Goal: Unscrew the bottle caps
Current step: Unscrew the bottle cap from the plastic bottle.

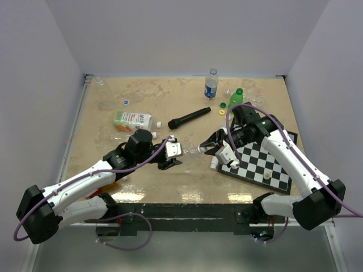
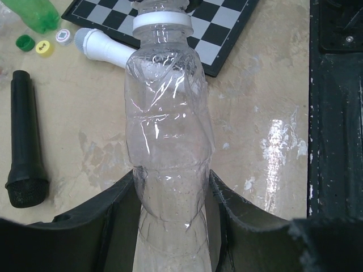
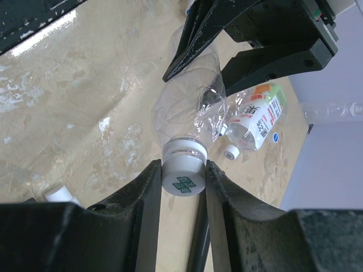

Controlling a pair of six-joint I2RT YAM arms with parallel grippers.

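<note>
Where the arms meet, left gripper (image 1: 170,156) (image 2: 173,187): clenched on the lower body of a clear bottle (image 1: 190,152) (image 2: 167,130) (image 3: 190,107), a finger pressed against each side.
Clear bottle: crumpled, held level above the table (image 1: 170,181) between the two grippers, with its neck toward the right arm.
Right gripper (image 1: 217,148) (image 3: 182,170): closed on the white cap (image 2: 163,22) (image 3: 182,178) of that bottle, fingers touching its two sides; a green mark shows on the cap's top.
Chessboard (image 1: 266,161) (image 2: 215,34): lies flat under the right arm, near the right front of the table, with one pale chess piece (image 1: 266,176) on a near square.
White microphone (image 2: 105,48): lies at the board's left edge.
Microphone (image 1: 189,118) (image 2: 25,147): black, lying on its side at mid-table, beyond the grippers.
Labelled bottle (image 1: 131,120) (image 3: 258,116): on its side to the left, with a white cap (image 1: 158,123) (image 3: 231,151) still on its mouth.
Blue cap (image 1: 125,102) (image 3: 274,136): loose, just beyond the labelled bottle.
Yellow cap (image 1: 222,111) (image 2: 45,47) and green cap (image 1: 223,105) (image 2: 24,42): loose, side by side right of the microphone.
Green bottle (image 1: 236,97) (image 2: 34,14): just beyond those two caps.
Blue-labelled bottle (image 1: 211,85): upright near the far edge, capped.
</note>
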